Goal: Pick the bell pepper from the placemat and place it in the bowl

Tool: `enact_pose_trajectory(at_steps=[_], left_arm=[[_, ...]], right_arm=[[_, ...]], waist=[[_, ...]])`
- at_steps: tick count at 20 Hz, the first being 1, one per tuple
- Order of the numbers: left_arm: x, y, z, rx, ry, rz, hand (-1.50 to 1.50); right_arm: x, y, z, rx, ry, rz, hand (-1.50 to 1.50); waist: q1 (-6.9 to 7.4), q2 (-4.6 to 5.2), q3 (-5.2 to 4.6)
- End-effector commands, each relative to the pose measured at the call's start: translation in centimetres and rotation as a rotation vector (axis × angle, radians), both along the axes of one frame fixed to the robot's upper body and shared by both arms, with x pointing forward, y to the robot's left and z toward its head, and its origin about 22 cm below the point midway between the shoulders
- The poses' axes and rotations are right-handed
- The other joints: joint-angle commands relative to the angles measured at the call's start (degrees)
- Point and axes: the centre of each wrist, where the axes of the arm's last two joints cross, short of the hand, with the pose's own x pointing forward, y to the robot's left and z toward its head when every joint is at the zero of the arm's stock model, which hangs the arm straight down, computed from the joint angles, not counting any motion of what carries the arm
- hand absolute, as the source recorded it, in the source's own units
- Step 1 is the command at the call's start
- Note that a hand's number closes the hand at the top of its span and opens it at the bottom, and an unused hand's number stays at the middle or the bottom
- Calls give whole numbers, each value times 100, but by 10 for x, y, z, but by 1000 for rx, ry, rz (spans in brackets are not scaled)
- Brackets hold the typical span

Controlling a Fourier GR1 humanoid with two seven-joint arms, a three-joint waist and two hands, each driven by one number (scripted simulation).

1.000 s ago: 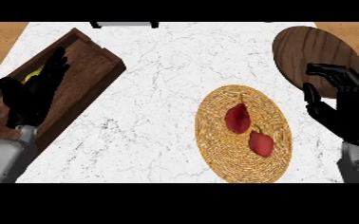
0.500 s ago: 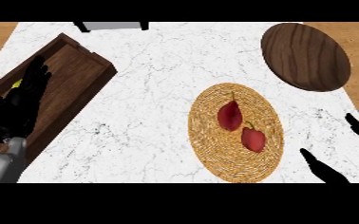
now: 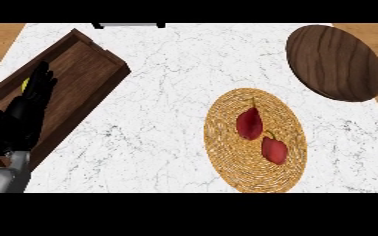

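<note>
A red pear and a red bell pepper lie on the round woven placemat (image 3: 255, 140): one (image 3: 249, 122) nearer the middle, the other (image 3: 275, 150) just below and to its right. The dark wooden bowl (image 3: 334, 62) sits at the upper right, apart from the placemat. My left hand (image 3: 28, 112) rests at the left edge over the wooden tray, fingers straight and pointing up, holding nothing. My right hand does not show in this view.
A dark wooden tray (image 3: 81, 82) lies tilted at the left, with a bit of yellow (image 3: 25, 84) showing beside my left hand. White marble counter (image 3: 162, 130) spreads between tray and placemat. A grey-white object (image 3: 129, 25) shows at the top edge.
My right hand has dropped out of view at the lower right. The scene has shifted rightward in the view, with the bowl now fully uncovered. The left hand stays over the tray.
</note>
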Motion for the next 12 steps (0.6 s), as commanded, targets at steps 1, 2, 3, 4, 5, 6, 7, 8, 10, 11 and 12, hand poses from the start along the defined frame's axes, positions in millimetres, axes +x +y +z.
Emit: enact_pose_trajectory(at_steps=[1, 2, 3, 4, 5, 6, 7, 8, 10, 11, 12], left_arm=[[0, -10, 1, -8, -16, -4, 0], [1, 0, -6, -8, -15, -11, 0], [5, -10, 3, 8, -22, -17, 0], [2, -12, 2, 10, -17, -25, 0], [7, -7, 7, -8, -12, -42, 0], [3, -34, -1, 7, -23, -46, 0], [8, -9, 7, -2, -35, -35, 0], [8, -19, 6, 1, -32, -47, 0], [9, -14, 17, -11, -23, -62, 0], [12, -20, -6, -19, -12, -51, 0], [14, -16, 9, -8, -16, -70, 0]], right_arm=[[-19, 16, 53, -33, 29, -23, -150], [-17, 15, 56, -66, 62, -49, -150], [-7, 18, 72, -51, 31, -59, -150], [-2, 18, 72, -65, 76, -66, -150], [-2, 15, 81, -58, 126, -66, -150], [1, 12, 88, -86, 165, -23, -150], [11, 10, 76, -107, 237, -42, -150], [7, 7, 85, -127, 315, -4, -150], [20, 8, 81, -129, 411, -17, -150], [29, 6, 85, -142, 445, -6, -150], [33, 15, 89, -127, 468, -15, -150]], waist=[[66, 30, 1], [94, 44, 2], [160, 61, 2], [186, 49, 13], [196, 68, 4], [205, 65, 7], [272, 85, 2], [274, 94, -7], [363, 82, 2], [274, 96, 3], [302, 79, 7]])
